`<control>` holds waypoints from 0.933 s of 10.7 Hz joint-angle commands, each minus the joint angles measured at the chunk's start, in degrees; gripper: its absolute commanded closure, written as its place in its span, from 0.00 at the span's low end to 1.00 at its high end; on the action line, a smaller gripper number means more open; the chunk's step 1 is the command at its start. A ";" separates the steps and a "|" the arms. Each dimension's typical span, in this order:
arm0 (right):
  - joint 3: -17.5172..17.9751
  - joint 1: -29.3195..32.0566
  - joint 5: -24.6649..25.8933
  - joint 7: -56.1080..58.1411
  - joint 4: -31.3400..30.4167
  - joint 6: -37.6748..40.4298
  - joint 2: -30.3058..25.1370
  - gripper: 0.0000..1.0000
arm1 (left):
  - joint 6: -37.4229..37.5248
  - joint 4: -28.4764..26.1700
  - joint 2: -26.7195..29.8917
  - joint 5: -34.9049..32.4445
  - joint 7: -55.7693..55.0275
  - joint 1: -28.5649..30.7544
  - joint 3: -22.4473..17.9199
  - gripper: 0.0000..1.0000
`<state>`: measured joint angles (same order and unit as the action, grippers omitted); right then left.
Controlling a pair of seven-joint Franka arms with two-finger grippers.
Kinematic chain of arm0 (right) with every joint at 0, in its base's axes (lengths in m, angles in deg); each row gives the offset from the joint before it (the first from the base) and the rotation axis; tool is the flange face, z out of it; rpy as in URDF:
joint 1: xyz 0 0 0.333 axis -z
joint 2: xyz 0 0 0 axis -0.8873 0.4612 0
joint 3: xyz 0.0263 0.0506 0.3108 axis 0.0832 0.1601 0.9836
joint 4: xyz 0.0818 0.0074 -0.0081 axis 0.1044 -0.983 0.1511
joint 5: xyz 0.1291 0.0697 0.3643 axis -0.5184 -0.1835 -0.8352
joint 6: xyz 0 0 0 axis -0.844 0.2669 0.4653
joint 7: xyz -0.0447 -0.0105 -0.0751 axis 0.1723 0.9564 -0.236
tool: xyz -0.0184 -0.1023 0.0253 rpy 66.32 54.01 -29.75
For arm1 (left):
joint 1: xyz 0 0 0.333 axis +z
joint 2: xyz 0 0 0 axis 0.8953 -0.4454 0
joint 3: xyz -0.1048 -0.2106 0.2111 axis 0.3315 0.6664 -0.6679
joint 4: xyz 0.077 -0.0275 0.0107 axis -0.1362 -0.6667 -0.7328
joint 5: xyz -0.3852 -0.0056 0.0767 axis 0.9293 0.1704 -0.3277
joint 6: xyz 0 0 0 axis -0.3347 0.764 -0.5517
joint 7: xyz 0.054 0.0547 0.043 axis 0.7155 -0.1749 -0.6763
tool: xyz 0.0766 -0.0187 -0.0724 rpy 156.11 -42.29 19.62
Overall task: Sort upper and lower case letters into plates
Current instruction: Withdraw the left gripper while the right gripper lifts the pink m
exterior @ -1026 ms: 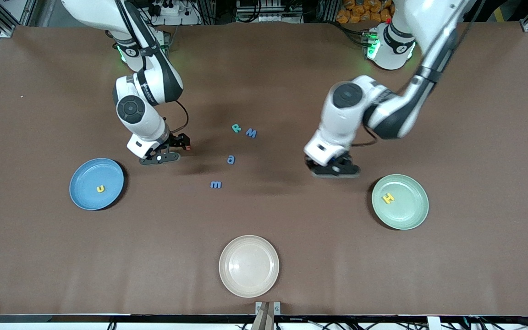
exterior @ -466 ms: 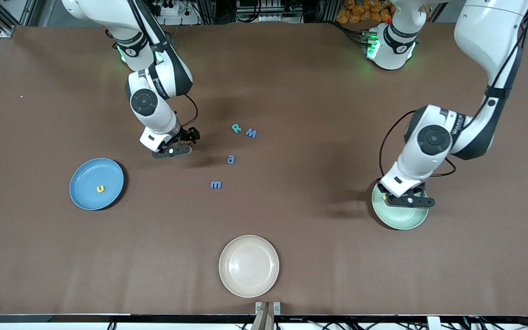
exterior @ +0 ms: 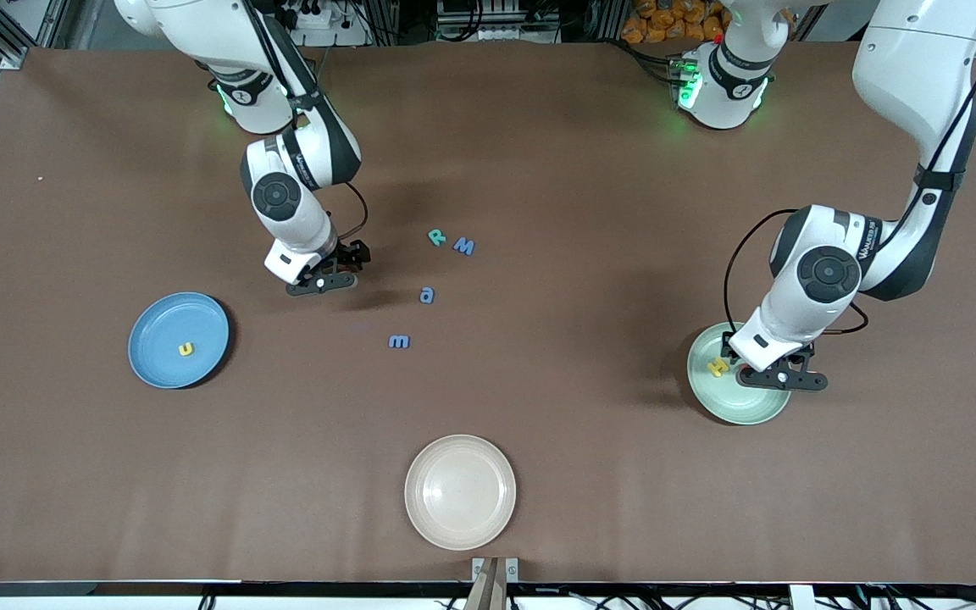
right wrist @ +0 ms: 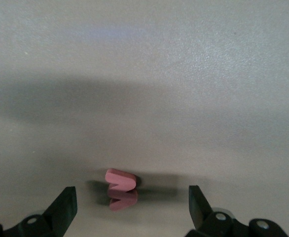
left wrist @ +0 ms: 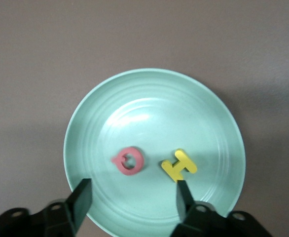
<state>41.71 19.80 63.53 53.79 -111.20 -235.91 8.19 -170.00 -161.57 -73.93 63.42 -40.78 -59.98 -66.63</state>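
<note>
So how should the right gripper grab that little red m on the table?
From straight above: the red m lies flat on the table, so pinch its two opposite edges. The right gripper hangs open over it, fingers either side.

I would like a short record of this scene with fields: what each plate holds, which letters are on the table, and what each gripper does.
mint green plate: red Q and yellow H
blue plate: yellow u
cream plate: nothing seen in it
letters on table: teal R, blue M, blue a, blue m, red m
left gripper: open, over the mint green plate
right gripper: open, over the red m
</note>
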 commanded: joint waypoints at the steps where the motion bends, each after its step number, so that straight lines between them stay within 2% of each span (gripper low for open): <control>1: -0.27 -1.21 -3.14 0.53 -1.05 -1.55 0.31 0.00 | 1.32 0.48 1.92 1.19 1.17 -2.60 -0.90 0.00; 3: -0.19 -2.52 -6.13 0.53 -1.05 -3.21 0.92 0.00 | 1.41 0.66 1.92 4.61 -0.41 -6.19 -0.28 0.00; 4: -0.19 -2.79 -6.93 0.53 -0.96 -3.66 1.19 0.00 | 1.41 1.45 1.84 5.14 -0.68 -8.21 1.37 0.00; 9: -0.19 -3.14 -7.02 0.88 -1.05 -3.75 1.45 0.00 | 1.32 2.25 0.87 5.06 -4.52 -16.03 8.93 0.00; 10: -0.19 -3.06 -7.02 1.23 -1.05 -3.66 1.37 0.62 | 1.24 2.59 -0.44 5.06 -7.94 -17.44 11.21 0.00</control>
<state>41.78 17.28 58.22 53.81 -111.26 -238.53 9.93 -169.52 -159.65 -73.17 67.49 -45.41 -75.76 -57.70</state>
